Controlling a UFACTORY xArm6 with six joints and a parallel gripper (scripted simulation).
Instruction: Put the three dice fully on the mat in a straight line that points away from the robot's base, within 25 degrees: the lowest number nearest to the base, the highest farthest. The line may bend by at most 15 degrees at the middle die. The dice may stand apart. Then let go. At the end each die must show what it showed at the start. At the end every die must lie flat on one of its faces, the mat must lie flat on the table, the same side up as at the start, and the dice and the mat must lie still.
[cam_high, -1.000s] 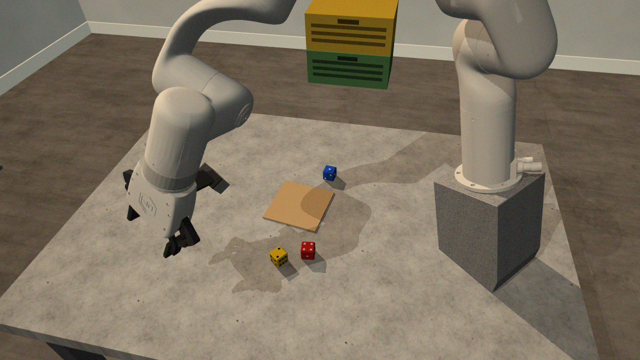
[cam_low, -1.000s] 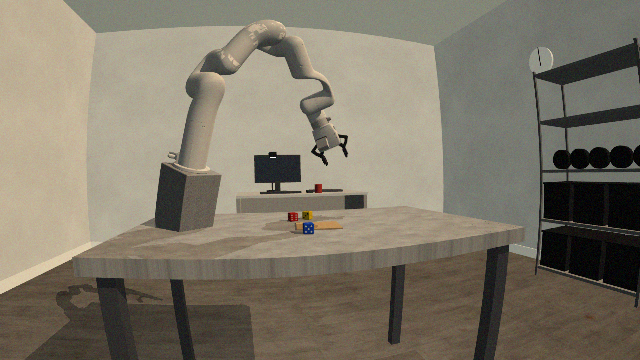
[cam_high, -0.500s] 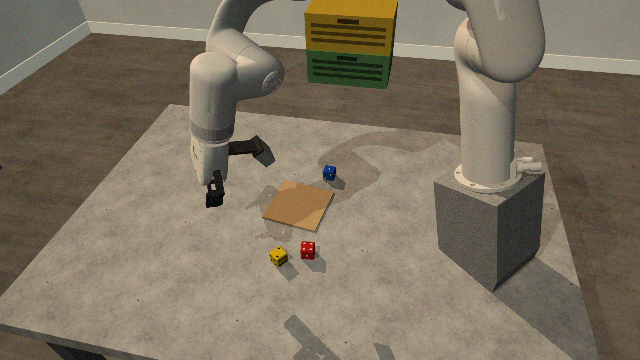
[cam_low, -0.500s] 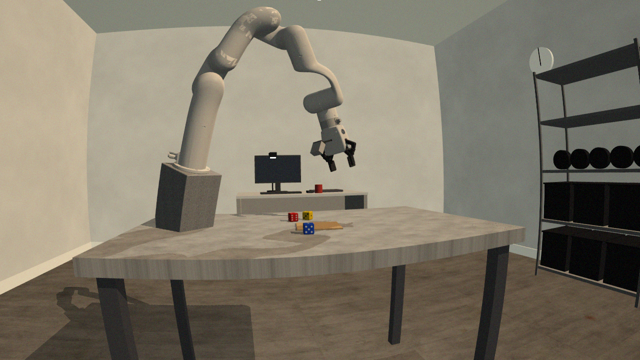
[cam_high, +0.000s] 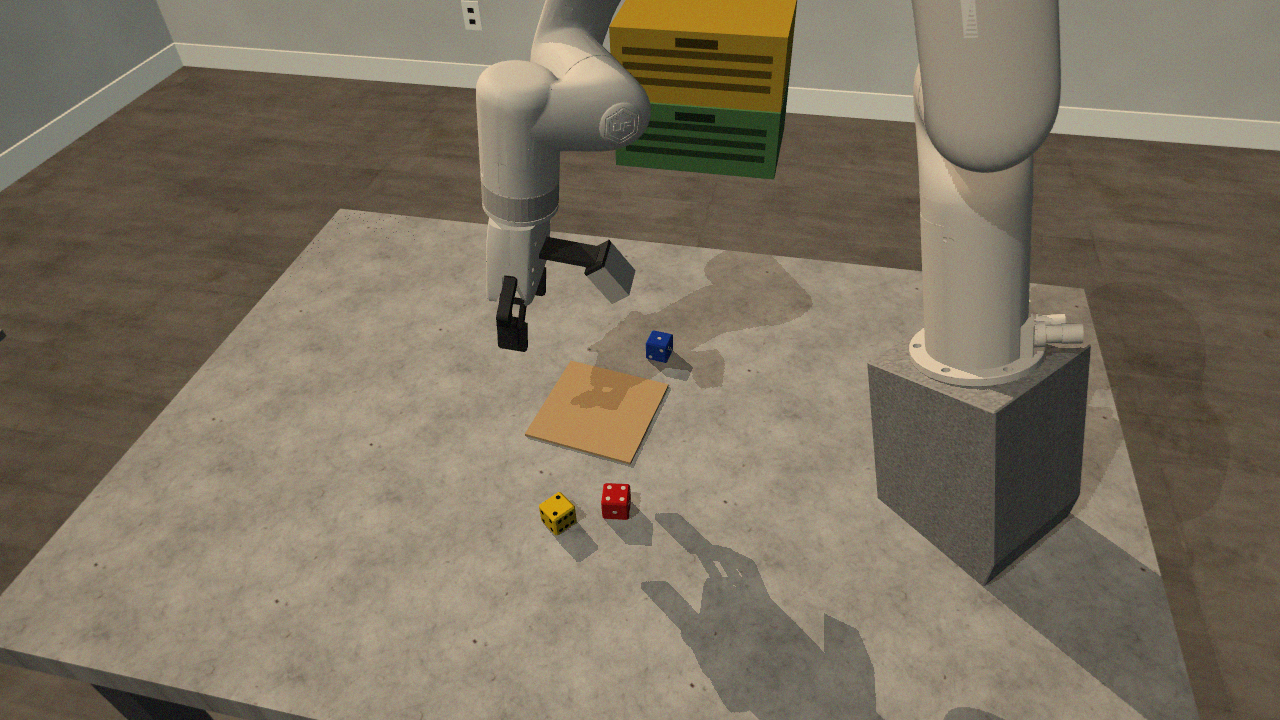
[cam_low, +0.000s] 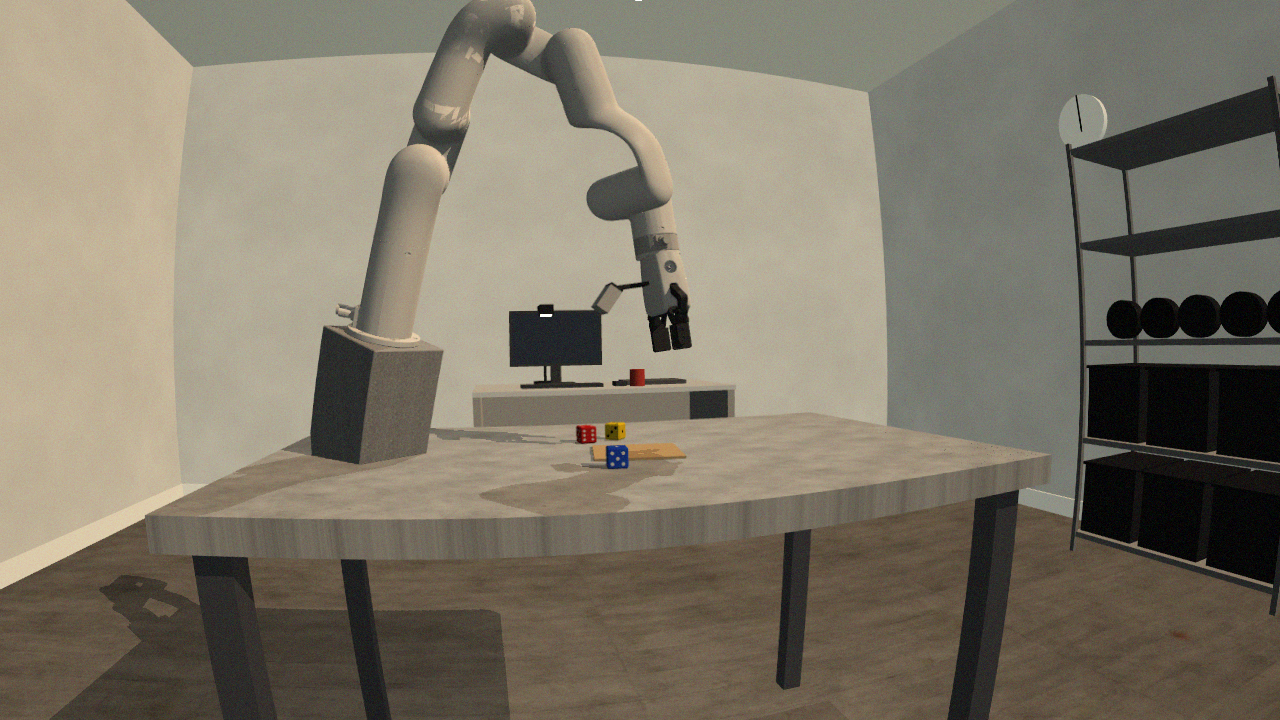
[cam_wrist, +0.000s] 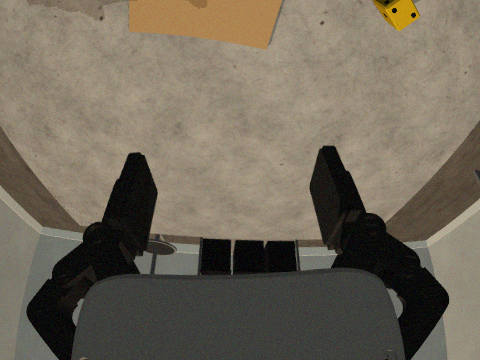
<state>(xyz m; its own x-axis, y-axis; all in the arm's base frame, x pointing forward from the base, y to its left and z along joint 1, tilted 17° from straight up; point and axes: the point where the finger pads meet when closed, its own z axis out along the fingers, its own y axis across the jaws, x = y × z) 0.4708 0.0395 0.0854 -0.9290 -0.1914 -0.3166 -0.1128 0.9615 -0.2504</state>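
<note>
The end effector is hanging high above the surface with its two dark fingers standing wide apart, and nothing is sitting between them or touching them; in the wrist view only bare surface is showing in the gap. In the top view the end effector is sitting at about 10 o'clock from the tan mat, well apart from it and pointing downward. The mat is lying flat near the middle of the surface with no die on it. The blue die is resting just beside the mat's far corner, at about 1 o'clock from the mat's centre, apart from its edge. The red die and the yellow die are sitting near each other but not touching, at about 6 o'clock from the mat, the yellow one at 9 o'clock from the red. The arm's grey pedestal is standing at 3 o'clock from the mat, well apart from all three dice
</note>
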